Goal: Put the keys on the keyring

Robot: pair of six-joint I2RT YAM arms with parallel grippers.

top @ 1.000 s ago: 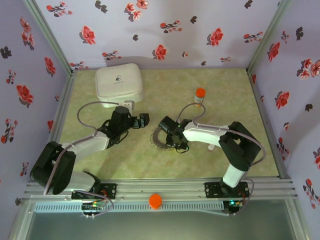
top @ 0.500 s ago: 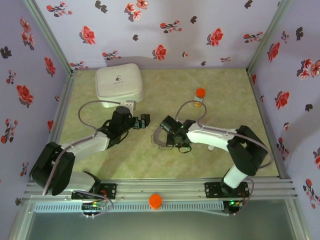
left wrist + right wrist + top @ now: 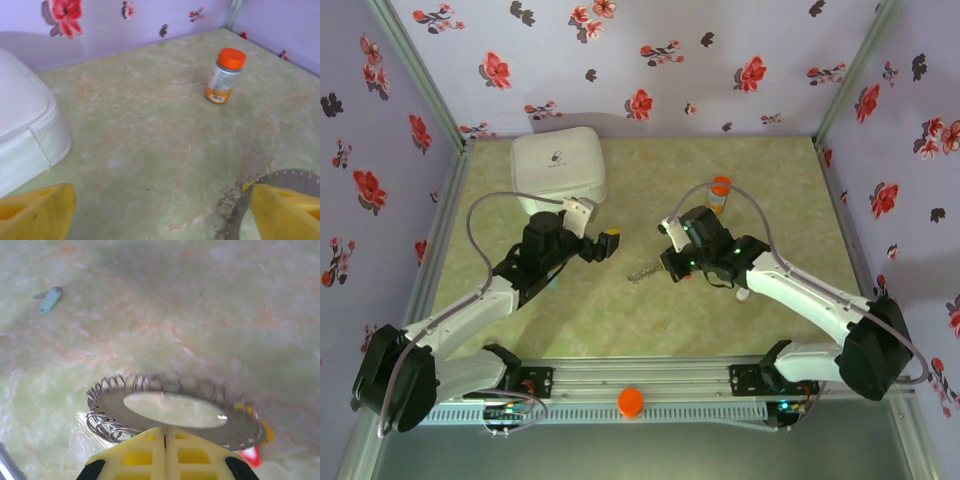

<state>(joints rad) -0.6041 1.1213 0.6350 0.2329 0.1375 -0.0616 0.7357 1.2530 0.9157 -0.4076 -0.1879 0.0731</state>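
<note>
The keyring (image 3: 165, 412) is a flat grey ring with wire coils along its edge, lifted off the table. My right gripper (image 3: 165, 432) is shut on its near rim. A red key (image 3: 250, 455) and a yellow key (image 3: 266, 431) hang at the ring's right edge. A pale teal key (image 3: 50, 300) lies loose on the table further off. From above, the right gripper (image 3: 661, 265) holds the keyring (image 3: 642, 272) edge-on at mid-table. My left gripper (image 3: 605, 244) hovers just left of it, open and holding nothing. In the left wrist view the keyring (image 3: 280, 181) peeks out behind the right finger of the left gripper (image 3: 160, 220).
A white zipped case (image 3: 558, 166) sits at the back left. An orange-capped bottle (image 3: 720, 191) stands behind the right arm, also in the left wrist view as the bottle (image 3: 225, 75). A small white cap (image 3: 743, 295) lies under the right forearm. Floral walls enclose the table.
My right gripper has lifted the keyring off the table and drawn it nearly straight up. The left arm has risen and its jaws have narrowed a little.
</note>
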